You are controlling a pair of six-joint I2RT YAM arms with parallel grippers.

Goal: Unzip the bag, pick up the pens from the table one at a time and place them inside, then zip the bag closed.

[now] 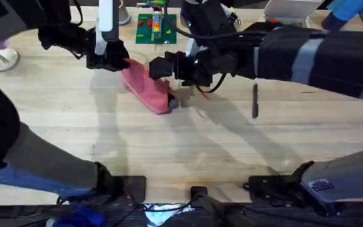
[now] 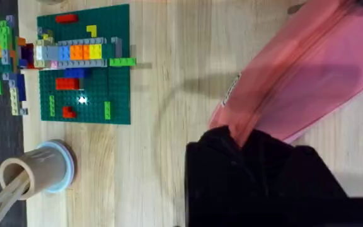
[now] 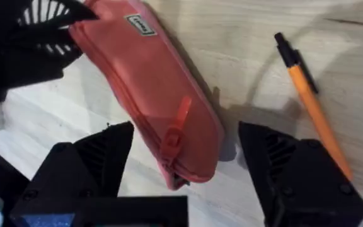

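The pink bag [image 1: 147, 88] lies slanted on the table [image 1: 188, 151], its zipper shut and the red pull [image 3: 175, 126] at the end nearer the arms' bases. My left gripper [image 1: 109, 60] is shut on the bag's far end [image 2: 232, 135]. My right gripper [image 1: 161, 68] hovers open over the bag, its fingers [image 3: 106, 157] straddling the pull end without touching it. The orange pen [image 3: 307, 94] with a black end lies just beside the bag [image 3: 150, 82], partly hidden under the right arm from overhead. To the right, the dark pen [image 1: 255, 101] rests apart.
A green brick baseplate [image 1: 156, 28] with coloured bricks sits at the back, also in the left wrist view [image 2: 84, 63]. A cup with wooden sticks [image 2: 36, 176] stands near it. A pale object [image 1: 2, 58] lies at the far left.
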